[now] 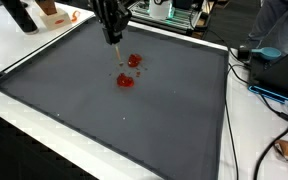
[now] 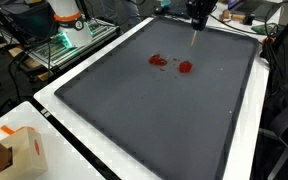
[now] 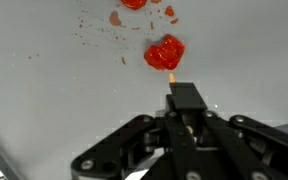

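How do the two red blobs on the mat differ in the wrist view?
The near blob appears beside the tip of the tool and shows whole; the far blob lies apart from the tool, cut off by the top edge. Both are red, on the grey mat.

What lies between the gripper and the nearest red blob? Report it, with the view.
A stick, clamped in the gripper, fills part of that stretch; its tip hangs in the air, short of the red blob. The wrist view shows it.

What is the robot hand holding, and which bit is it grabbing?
The hand pinches a thin stick by its top end; the stick's other tip is in the air above the grey mat.
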You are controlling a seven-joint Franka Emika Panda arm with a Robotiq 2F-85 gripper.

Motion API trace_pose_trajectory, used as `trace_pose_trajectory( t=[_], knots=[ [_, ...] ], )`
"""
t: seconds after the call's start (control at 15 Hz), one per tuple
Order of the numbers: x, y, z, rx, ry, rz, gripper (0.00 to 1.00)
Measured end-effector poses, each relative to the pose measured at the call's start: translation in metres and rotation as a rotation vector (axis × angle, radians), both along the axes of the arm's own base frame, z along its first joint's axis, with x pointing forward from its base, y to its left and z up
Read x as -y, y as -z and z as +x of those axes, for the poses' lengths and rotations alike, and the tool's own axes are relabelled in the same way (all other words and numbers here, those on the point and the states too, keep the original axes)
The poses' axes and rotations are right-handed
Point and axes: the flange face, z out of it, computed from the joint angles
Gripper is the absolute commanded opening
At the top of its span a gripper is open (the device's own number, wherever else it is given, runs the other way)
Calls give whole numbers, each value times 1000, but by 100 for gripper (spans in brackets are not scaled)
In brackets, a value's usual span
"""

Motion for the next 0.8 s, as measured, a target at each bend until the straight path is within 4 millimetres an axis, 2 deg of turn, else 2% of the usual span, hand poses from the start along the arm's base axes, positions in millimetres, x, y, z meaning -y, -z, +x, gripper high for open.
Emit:
trace_pose_trajectory(
  t=[0.33,0.53,0.6,0.8],
  knots=[
    [-7,-32,-7,16,-24,6,3],
    [-11,-39,-10,20,-31,8,3],
    [-11,-40,-10,21,-33,8,13],
    [-12,-40,-10,22,-35,8,13]
  ],
)
